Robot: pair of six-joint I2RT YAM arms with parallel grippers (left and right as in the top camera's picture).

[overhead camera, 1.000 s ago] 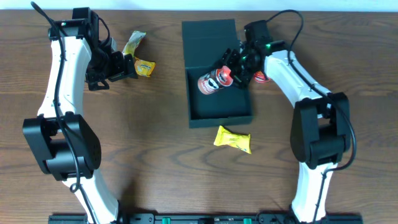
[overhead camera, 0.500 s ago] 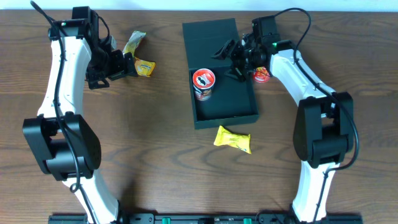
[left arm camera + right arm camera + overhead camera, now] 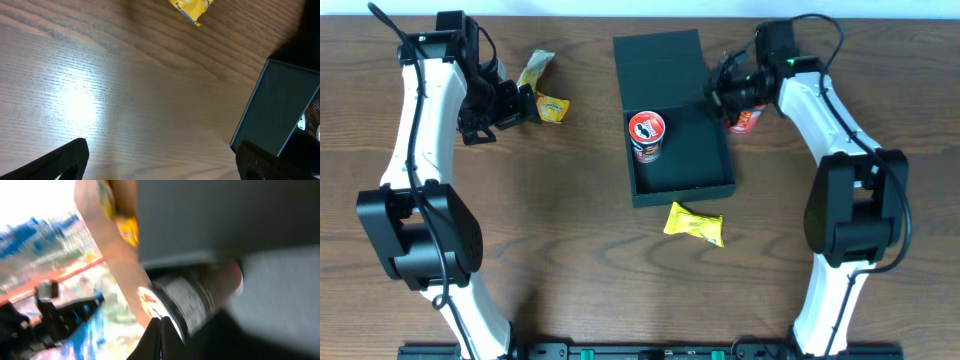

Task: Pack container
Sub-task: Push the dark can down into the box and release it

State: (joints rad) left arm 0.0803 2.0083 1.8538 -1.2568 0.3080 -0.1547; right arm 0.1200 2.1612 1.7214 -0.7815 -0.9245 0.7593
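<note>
The container [image 3: 692, 170], a dark teal box, lies mid-table with its flap lid [image 3: 656, 60] open toward the back. One red snack can [image 3: 646, 134] stands upright inside it at the left wall. A second red can [image 3: 746, 119] stands outside, against the box's right side. My right gripper [image 3: 716, 94] hovers over the box's back right corner, shut on nothing. The right wrist view is blurred, with the shut fingertips [image 3: 161, 339] beside a can [image 3: 196, 299]. My left gripper [image 3: 527, 106] is open next to a yellow packet [image 3: 552, 108], and the left wrist view shows bare wood between its fingers [image 3: 70, 159].
A second yellow packet [image 3: 535, 70] lies behind the left gripper. Another [image 3: 694, 224] lies in front of the box. The left wrist view shows the box's wall [image 3: 280, 110] at right and a yellow packet [image 3: 192, 7] at the top edge.
The right gripper let go of the red can, which now stands upright in the box. It then drew back to the right and shut. The left arm has not moved.
</note>
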